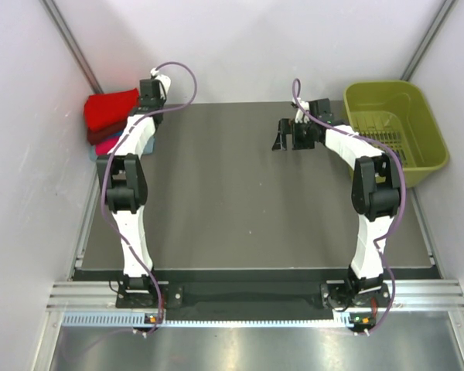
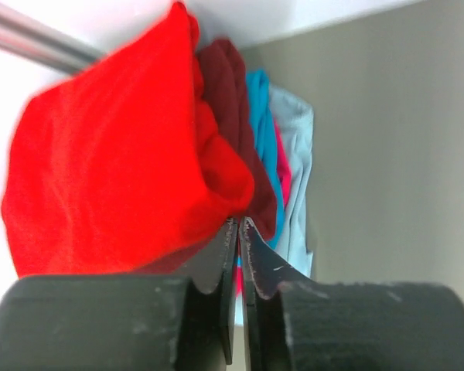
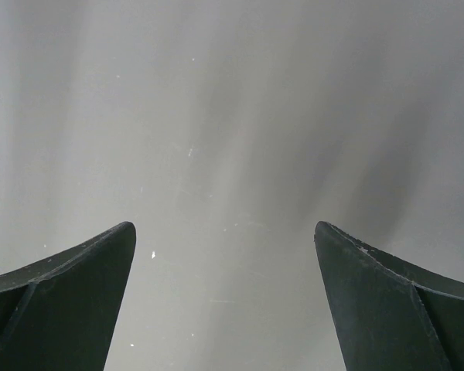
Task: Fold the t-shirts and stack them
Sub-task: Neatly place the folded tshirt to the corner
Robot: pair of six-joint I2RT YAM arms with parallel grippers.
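A stack of folded t-shirts lies at the table's far left corner, with the bright red t-shirt (image 1: 110, 108) (image 2: 108, 170) on top. Under it lie a maroon one (image 2: 232, 100), a teal one (image 2: 259, 116), a magenta-pink one (image 2: 283, 174) and a pale blue one (image 2: 295, 147). My left gripper (image 1: 139, 104) (image 2: 240, 222) is at the stack's right side, jaws shut, their tips against the red shirt's rounded fold. Whether any cloth is pinched I cannot tell. My right gripper (image 1: 282, 136) (image 3: 224, 228) hangs open over bare table, holding nothing.
An olive-green plastic basket (image 1: 431, 143) stands at the far right of the dark table (image 1: 232, 209). White walls and a metal rail (image 2: 31, 39) close in on the stack's corner.
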